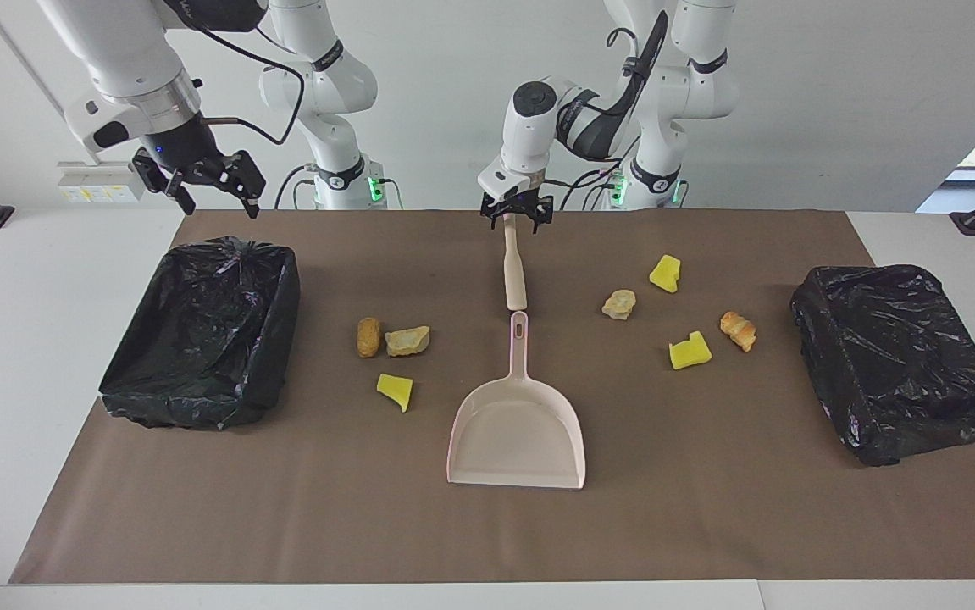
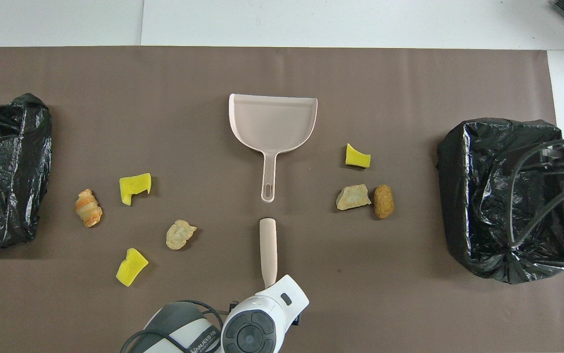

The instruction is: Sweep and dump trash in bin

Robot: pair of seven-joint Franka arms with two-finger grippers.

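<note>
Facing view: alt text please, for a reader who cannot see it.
The left tool is at the brush handle's end, with the dustpan and seven trash scraps between two black-lined bins. The right tool hangs open above one bin.
</note>
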